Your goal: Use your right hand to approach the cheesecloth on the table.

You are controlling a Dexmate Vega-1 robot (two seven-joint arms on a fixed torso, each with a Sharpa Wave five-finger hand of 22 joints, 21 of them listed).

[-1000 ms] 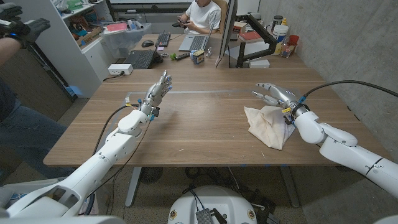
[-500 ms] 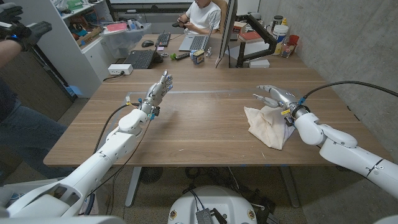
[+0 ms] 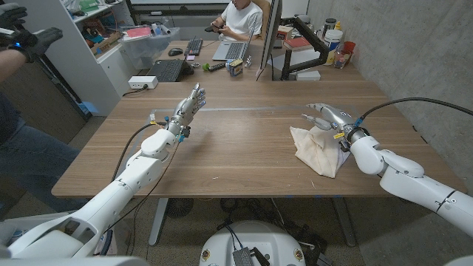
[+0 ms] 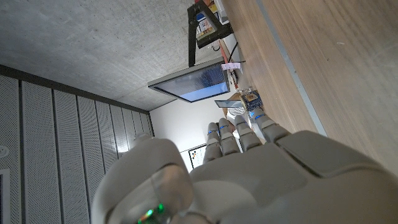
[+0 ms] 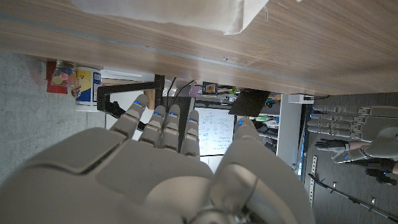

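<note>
Wooden bench (image 3: 244, 148): right hand (image 3: 326, 116) (fingers spread, grasping nothing) hovers just over the crumpled cheesecloth (image 3: 316, 149); left hand (image 3: 188, 108) released, well apart.

Long brown wooden table (image 3: 236, 159): matt, smooth, fine straight grain, a pale strip of tape across it. Crumpled cream cheesecloth (image 3: 318, 148): soft woven cloth, dull, creased and folded. Grey-white right hand (image 3: 327, 115): smooth moulded plastic, satin sheen. Grey-white left hand (image 3: 188, 108): same smooth plastic shell. Glossy white arm casings, black rubbery cables. Grey concrete wall (image 3: 421, 44): rough, matt, mottled.
</note>
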